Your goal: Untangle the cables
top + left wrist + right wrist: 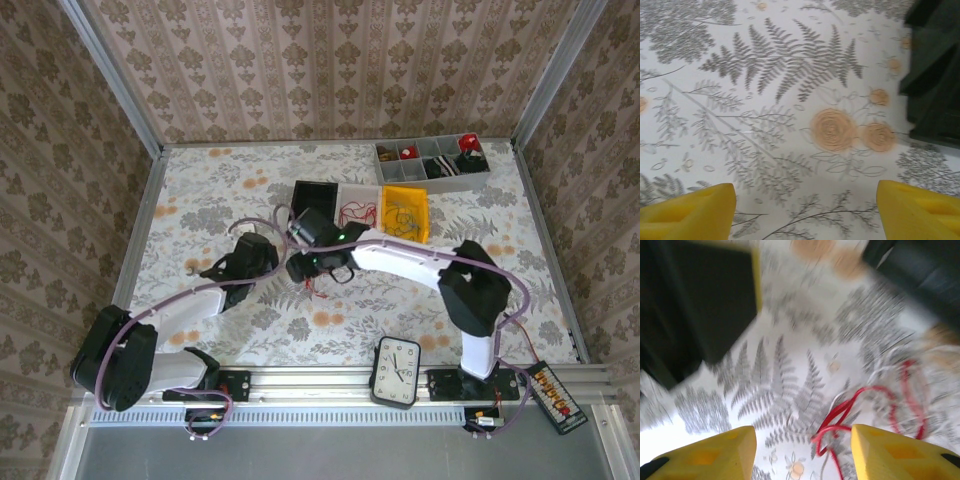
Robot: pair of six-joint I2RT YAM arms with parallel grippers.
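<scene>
The cables [867,407] are a loose bunch of red and whitish wires lying on the fern-patterned cloth, blurred in the right wrist view. From above, a bit of the red cables [317,288] shows just under the right arm's wrist. My right gripper [802,450] is open above them, and the nearest red loop lies close to its right-hand finger [890,455]. My right gripper [300,268] sits mid-table, close to my left gripper [272,262]. In the left wrist view, my left gripper [805,210] is wide open over bare cloth with nothing between its fingers.
A black bin [320,192], a white bin [347,190] with red wires and a yellow bin [405,190] stand behind the grippers. A grey divided tray [432,177] is at the back right. A clock [397,370] lies at the near edge. The right arm's dark body [935,75] is close by.
</scene>
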